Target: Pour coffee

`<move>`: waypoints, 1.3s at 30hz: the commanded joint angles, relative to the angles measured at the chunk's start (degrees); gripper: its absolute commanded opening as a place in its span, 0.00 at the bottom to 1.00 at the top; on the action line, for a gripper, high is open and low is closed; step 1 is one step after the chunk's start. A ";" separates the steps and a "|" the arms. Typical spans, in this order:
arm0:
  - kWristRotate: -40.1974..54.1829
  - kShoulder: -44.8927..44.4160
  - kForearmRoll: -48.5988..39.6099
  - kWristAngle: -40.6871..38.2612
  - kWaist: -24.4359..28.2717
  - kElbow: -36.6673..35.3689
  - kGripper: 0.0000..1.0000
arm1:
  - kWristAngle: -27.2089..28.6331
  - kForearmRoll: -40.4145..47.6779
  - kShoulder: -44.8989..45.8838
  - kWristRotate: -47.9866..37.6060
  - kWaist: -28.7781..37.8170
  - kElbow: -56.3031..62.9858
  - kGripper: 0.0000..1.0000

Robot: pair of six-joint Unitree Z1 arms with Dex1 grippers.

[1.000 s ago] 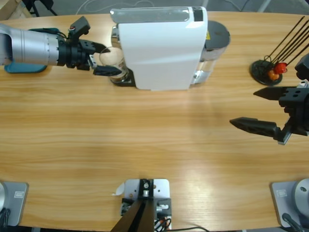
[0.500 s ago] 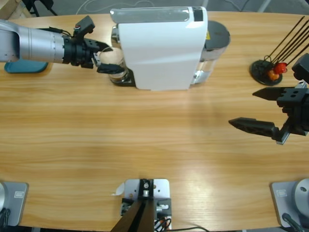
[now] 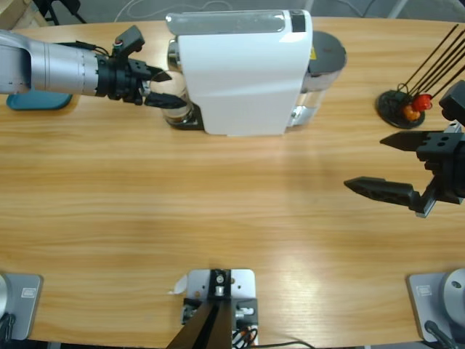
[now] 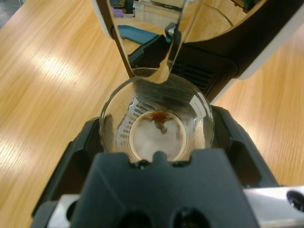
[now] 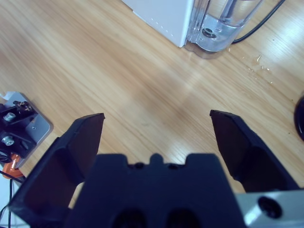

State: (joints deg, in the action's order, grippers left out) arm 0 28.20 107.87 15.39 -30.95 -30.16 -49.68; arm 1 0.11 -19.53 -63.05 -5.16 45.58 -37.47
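Observation:
A small clear glass (image 4: pixel 156 128) stands on the drip tray under the spout of the white coffee machine (image 3: pixel 240 73). Only a small red-brown trace of coffee (image 4: pixel 160 117) shows on its bottom. My left gripper (image 3: pixel 166 88) reaches in from the left edge, its two black jaws pressed against either side of the glass (image 3: pixel 176 109). In the left wrist view the glass fills the gap between the jaws of the left gripper (image 4: pixel 156 142). My right gripper (image 3: pixel 365 161) hovers open over bare table at the right, holding nothing; its wrist view shows the right gripper (image 5: pixel 156 118) above wood.
The machine's clear water tank (image 3: pixel 327 58) sits at its right end, also seen as the tank (image 5: pixel 223 19). A black stand with thin sticks and orange pieces (image 3: pixel 403 105) is at the far right. A blue object (image 3: pixel 36 102) lies under the left arm.
The left arm has barely moved, and its jaws have now closed on the glass. The right arm has not moved.

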 commanded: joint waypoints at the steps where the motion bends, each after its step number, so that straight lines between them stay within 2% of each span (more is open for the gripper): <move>1: -0.09 -2.95 0.60 0.75 3.16 4.65 0.00 | -0.79 -0.95 -1.38 0.67 0.49 0.38 1.00; 6: -6.15 -12.33 0.52 3.37 9.34 8.35 0.00 | -0.67 -0.95 -0.60 0.73 0.49 0.38 1.00; 10: -11.07 -18.26 -0.45 14.65 15.48 9.41 0.00 | -0.67 -0.95 -0.69 1.11 0.51 0.54 1.00; 16: -13.83 -17.68 0.02 25.58 25.52 8.93 0.00 | -0.64 -0.95 -0.97 1.20 0.48 0.56 1.00; 19: -13.34 -13.76 0.39 26.90 29.24 6.63 0.00 | -0.64 -0.95 -1.20 1.20 0.48 0.35 1.00; 28: -13.90 -0.38 5.97 28.47 30.26 3.91 0.00 | -0.72 -1.12 -1.57 1.20 0.49 0.21 1.00; 39: -14.05 3.54 13.73 28.10 30.89 3.84 0.00 | -0.72 -1.92 -2.66 1.20 0.49 -0.60 1.00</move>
State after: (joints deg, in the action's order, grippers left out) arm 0 14.88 106.78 25.70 -3.18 0.03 -45.47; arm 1 0.11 -20.62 -63.48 -4.46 45.58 -37.75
